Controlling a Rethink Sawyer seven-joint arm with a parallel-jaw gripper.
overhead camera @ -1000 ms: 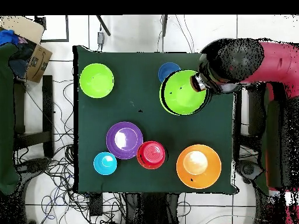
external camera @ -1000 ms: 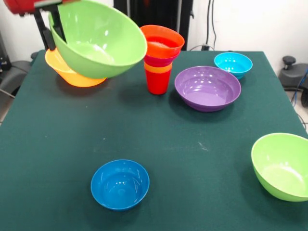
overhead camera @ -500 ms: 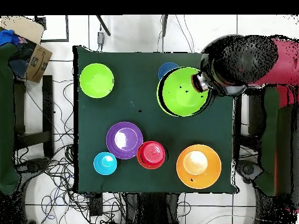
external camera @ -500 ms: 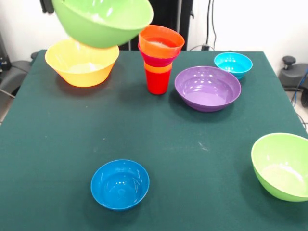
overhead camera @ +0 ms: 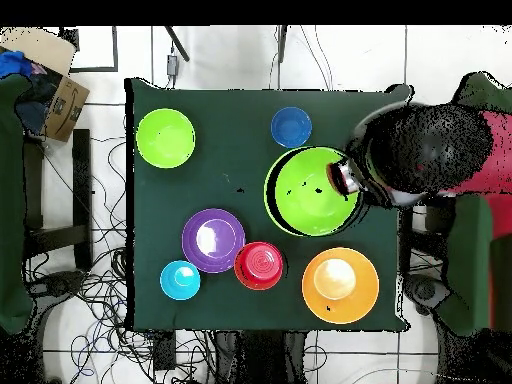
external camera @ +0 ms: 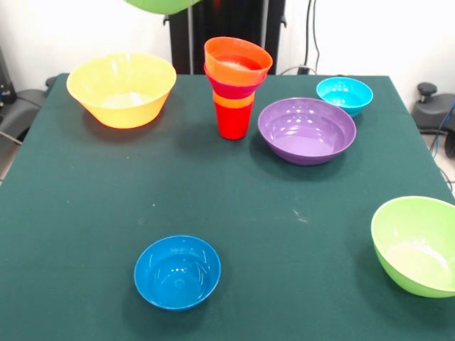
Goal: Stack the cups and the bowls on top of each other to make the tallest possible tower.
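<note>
The tower (external camera: 234, 85) has a red cup at its base with an orange cup, a pink bowl and an orange bowl on it; it also shows in the overhead view (overhead camera: 259, 265). My gripper (overhead camera: 344, 178) is shut on the rim of a lime green bowl (overhead camera: 310, 190) and holds it high above the table. In the front view only the bowl's underside (external camera: 160, 4) shows at the top edge, and the gripper is out of view there. The large yellow-orange bowl (external camera: 121, 89) sits left of the tower.
A purple bowl (external camera: 306, 130) and a light blue bowl (external camera: 344, 94) sit right of the tower. A dark blue bowl (external camera: 177, 271) is near the front. A second lime green bowl (external camera: 419, 245) is at the front right edge. A cardboard box (overhead camera: 50, 80) sits off the table.
The held green bowl has risen almost out of the front view. In the overhead view it has shifted toward the yellow-orange bowl, uncovering the dark blue bowl.
</note>
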